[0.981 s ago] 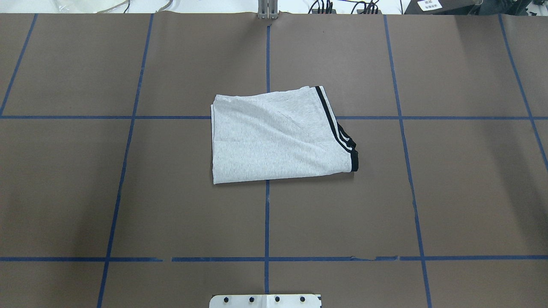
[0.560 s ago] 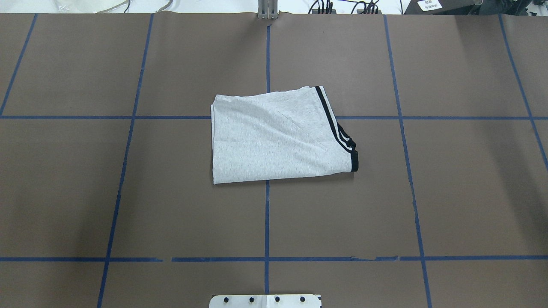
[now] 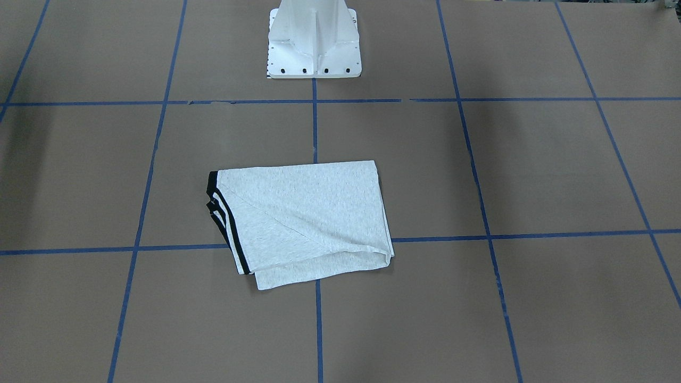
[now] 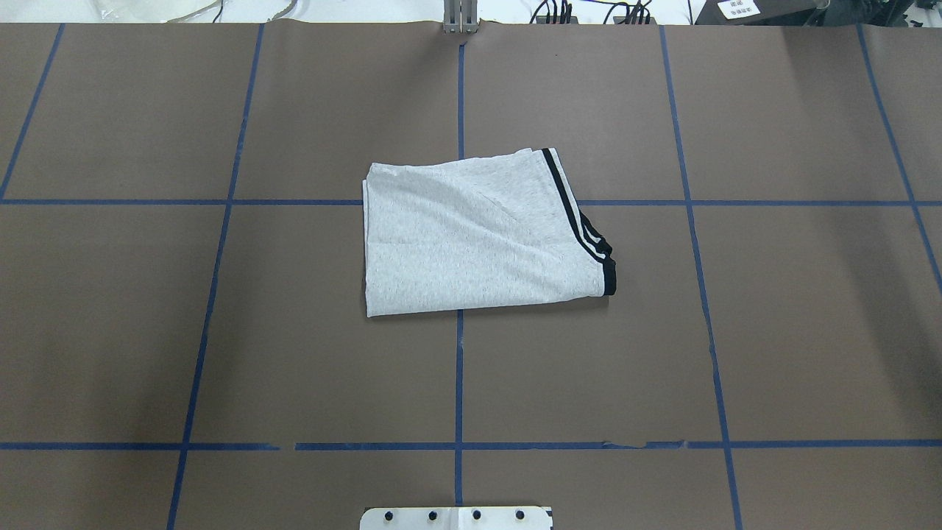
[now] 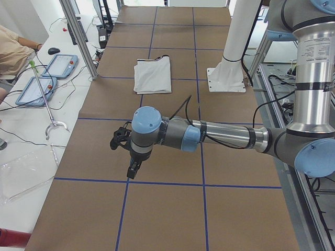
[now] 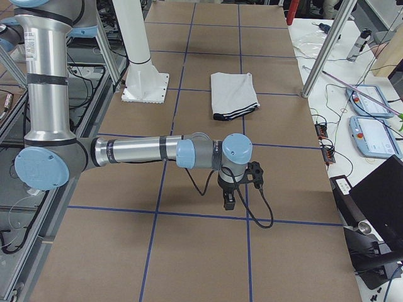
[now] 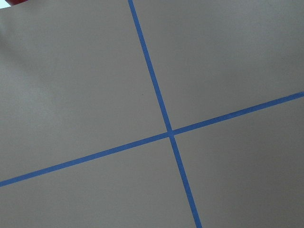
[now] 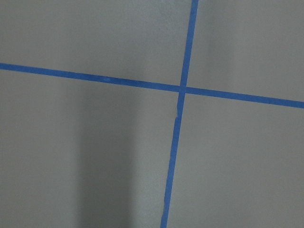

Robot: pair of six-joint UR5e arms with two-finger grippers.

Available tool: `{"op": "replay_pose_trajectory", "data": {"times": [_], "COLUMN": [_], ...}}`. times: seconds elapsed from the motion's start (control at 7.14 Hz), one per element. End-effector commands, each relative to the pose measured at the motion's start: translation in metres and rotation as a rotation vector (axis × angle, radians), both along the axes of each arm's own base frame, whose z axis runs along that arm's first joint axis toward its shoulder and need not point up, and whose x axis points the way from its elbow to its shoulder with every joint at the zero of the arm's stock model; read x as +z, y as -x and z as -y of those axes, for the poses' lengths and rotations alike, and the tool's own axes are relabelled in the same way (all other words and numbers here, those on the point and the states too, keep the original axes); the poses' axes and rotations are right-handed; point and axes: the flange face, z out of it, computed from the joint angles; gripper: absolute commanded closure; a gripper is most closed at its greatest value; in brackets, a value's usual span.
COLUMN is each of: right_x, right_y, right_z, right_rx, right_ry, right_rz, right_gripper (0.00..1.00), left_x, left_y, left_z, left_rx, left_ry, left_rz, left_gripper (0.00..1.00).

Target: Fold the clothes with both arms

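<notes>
**Left gripper** [image 5: 134, 170]: hangs fingers-down at the end of the left arm [image 5: 225, 137], high over the brown table cover [image 4: 147, 331] at the robot's left end of the table. Its wrist view shows only bare cover and a crossing of blue tape lines [image 7: 170, 133], with no fingers in frame. I cannot tell whether it is released or clenched. No cloth hangs from it.

**Right gripper** [image 6: 228, 200]: mirrors this at the opposite end, fingers-down at the end of the right arm [image 6: 138, 150] and also close to a tape crossing. Its state likewise cannot be told, and it carries no cloth.

**T-shirt** [image 4: 471, 235]: lies at the table's centre, across the middle tape line and well apart from both grippers. It is folded into a compact, roughly rectangular packet. The striped trim [image 4: 570, 202] runs along the edge toward the robot's right. A lower layer peeks out along the far edge [image 3: 287, 279], and a shallow diagonal crease crosses the top. The print is hidden. The white pedestal [image 3: 314, 42] stands on the robot's side of it, apart.

**Step in hand (judged):** the folding looks essentially finished, with both arms parked clear of the work.

**Next move (judged):** if another fold is wanted, both grippers must travel inward to one short edge. They must pinch all layers together at two corners and carry them across level, so the stack does not shear or spring open.
</notes>
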Motion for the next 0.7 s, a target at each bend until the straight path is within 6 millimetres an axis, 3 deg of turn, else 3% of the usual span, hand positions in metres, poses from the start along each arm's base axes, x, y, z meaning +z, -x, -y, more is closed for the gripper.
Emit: {"op": "replay_pose_trajectory", "data": {"times": [0.0, 0.28, 0.56], "right_x": [-0.001, -0.001, -0.008], "right_y": [0.001, 0.001, 0.001], "right_z": [0.0, 0.0, 0.001], "right_rx": [-0.001, -0.002, -0.002], "right_ry": [-0.001, -0.003, -0.017], "right_rz": [0.001, -0.001, -0.002], "right_gripper": [0.0, 0.0, 0.0], "left_x": [0.001, -0.01, -0.017], "left_y": [0.001, 0.0, 0.0], "left_z": [-0.002, -0.018, -0.015], "left_rx": [-0.005, -0.004, -0.002], "left_ry": [0.004, -0.017, -0.033], "left_rz": [0.001, 0.004, 0.009], "left_gripper": [0.0, 0.0, 0.0]}}
